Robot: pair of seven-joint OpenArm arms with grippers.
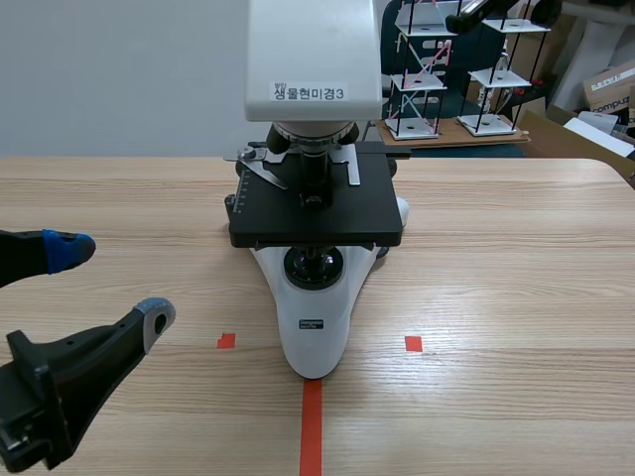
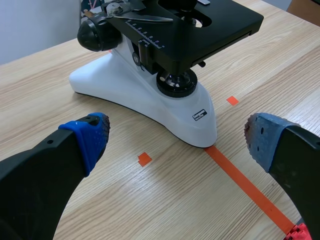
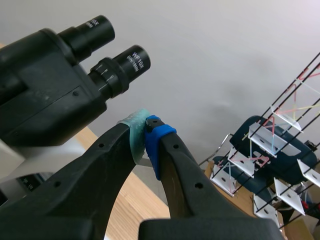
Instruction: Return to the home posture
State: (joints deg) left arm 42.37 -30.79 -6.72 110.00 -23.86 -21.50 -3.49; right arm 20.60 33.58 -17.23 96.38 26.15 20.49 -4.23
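The left gripper (image 1: 109, 285) sits low beside the base of the microscope (image 1: 316, 337), on its left, fingers spread wide, while the right gripper (image 3: 146, 137) hangs raised by the microscope's eyepieces, pads pressed together.

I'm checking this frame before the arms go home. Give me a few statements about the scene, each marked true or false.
1. The left gripper is open. True.
2. The right gripper holds a glass slide. False: it is shut on nothing.
3. The microscope lies on its side. False: it stands upright on the table.
4. The right gripper is up beside the eyepieces. True.
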